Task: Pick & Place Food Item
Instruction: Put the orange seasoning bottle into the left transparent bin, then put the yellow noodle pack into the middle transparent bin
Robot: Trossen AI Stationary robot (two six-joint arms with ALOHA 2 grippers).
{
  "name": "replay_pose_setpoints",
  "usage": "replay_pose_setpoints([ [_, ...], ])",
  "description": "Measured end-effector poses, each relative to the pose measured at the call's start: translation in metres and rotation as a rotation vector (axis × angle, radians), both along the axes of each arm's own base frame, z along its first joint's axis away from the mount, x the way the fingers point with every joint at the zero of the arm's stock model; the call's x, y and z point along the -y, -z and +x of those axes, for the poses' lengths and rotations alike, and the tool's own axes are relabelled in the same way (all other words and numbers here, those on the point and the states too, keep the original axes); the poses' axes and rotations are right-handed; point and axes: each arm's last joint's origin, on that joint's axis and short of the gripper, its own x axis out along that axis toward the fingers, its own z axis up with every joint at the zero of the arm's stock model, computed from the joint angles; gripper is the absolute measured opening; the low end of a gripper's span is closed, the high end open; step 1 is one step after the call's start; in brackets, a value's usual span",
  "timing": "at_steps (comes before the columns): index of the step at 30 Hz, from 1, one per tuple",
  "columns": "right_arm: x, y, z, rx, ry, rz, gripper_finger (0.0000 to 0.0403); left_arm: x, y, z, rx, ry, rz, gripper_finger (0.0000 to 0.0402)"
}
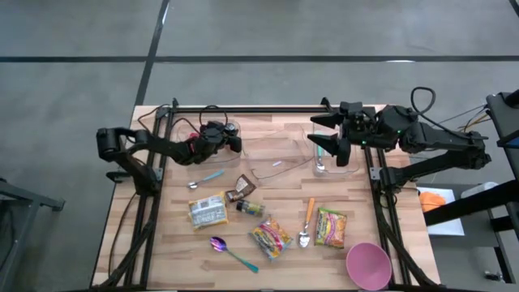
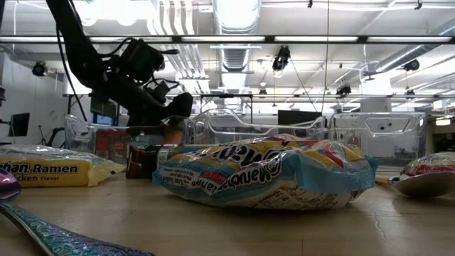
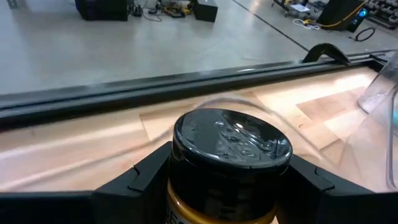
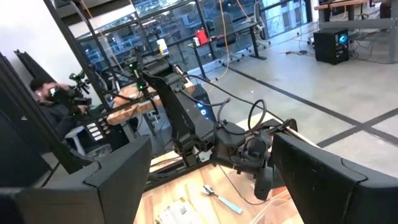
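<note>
A jar (image 3: 230, 155) with a black lid and a gold label sits between the fingers of my left gripper (image 1: 231, 139), which is shut on it at the table's far left. It is above or inside a clear tub (image 1: 166, 123). The low view shows the same gripper (image 2: 167, 107) beside that tub (image 2: 92, 135). My right gripper (image 1: 318, 134) hangs open and level, high above another clear tub (image 1: 354, 166) at the far right, with nothing between its fingers. My left gripper pinches the jar's side just under the lid (image 3: 180, 199) between its two fingers (image 3: 143, 180), one on either side. The fingers come slanting down from the table's left. The jar stands nearly upright; whether its bottom rests on anything is hidden.
On the near half of the table lie a ramen pack (image 1: 208, 209), a chocolate bar (image 1: 241, 188), a small bottle (image 1: 250, 208), a second ramen pack, a green snack pack (image 1: 331, 227), three spoons and a pink bowl (image 1: 369, 265). A clear tub stands mid-table.
</note>
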Motion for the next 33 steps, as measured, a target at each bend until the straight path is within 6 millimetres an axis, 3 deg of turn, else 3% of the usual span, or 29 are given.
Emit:
replay_pose_setpoints([
  [6,0.000,-0.002,-0.004,0.009,0.000,0.000,0.0327,0.000,0.002,0.001,0.007,-0.004,-0.013,0.0214],
  [13,0.000,-0.004,-0.007,0.020,0.000,0.000,0.0327,0.000,0.003,0.001,0.021,0.009,-0.034,0.0279],
  [19,0.000,-0.004,-0.008,0.018,0.001,-0.014,0.0327,0.002,-0.002,0.001,0.042,0.037,-0.041,0.0288],
  [28,0.000,-0.004,-0.008,0.018,0.000,-0.014,0.0327,0.005,-0.035,-0.006,0.138,0.068,0.003,0.0291],
  [33,0.000,-0.004,-0.013,0.013,0.003,0.012,0.0327,0.015,-0.069,-0.011,0.231,0.248,-0.152,0.0279],
])
